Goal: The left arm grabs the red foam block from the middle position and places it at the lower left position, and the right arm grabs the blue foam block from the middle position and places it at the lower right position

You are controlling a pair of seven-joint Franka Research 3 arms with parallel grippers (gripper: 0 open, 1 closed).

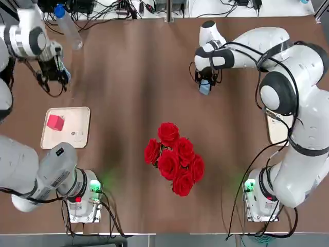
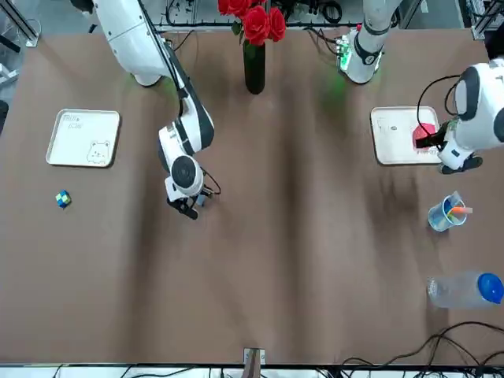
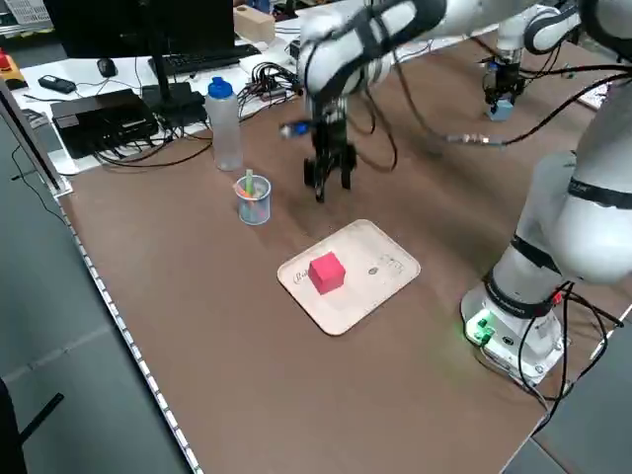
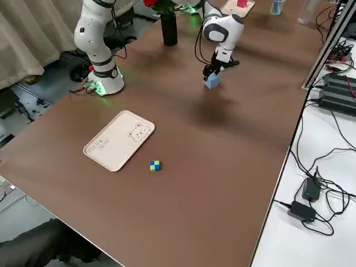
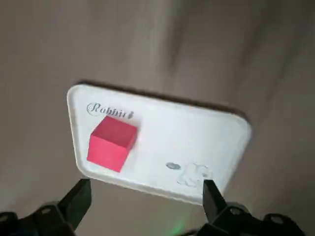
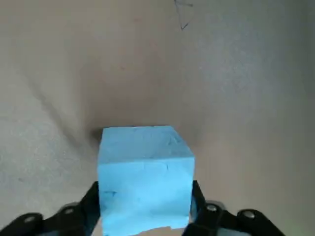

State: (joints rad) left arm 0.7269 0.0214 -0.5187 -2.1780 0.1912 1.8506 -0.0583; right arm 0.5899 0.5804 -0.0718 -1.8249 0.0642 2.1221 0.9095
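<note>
Jaws of my left gripper (image 5: pixel 146 191), beyond the red roses (image 2: pixel 256 25) and to their left as seen from my bases, stand wide with nothing between them. My right gripper (image 6: pixel 146 189), beyond the same roses and to their right, has its jaws about the blue foam block (image 6: pixel 145 194), one finger against each of two opposite sides; in the right side view the block appears to rest on the tabletop (image 4: pixel 183 211).

The red foam block (image 5: pixel 112 143) rests on the left tray (image 3: pixel 370 296), left of the roses, on the part of that tray farther from them. I judge its placing complete; the blue block's transfer remains. Its likely destination is the right tray (image 4: pixel 114 153), right of the roses.

Handling (judged): both blocks should be light and soft, yielding a little under pressure, with a dry, grippy face. I would take either across two opposite upright sides, near mid-height, and squeeze gently, since firm pressure could dent the foam. For blue, I should keep the base level, lower it to contact, then part evenly; an uneven opening could drag or tip so light a cube.
</note>
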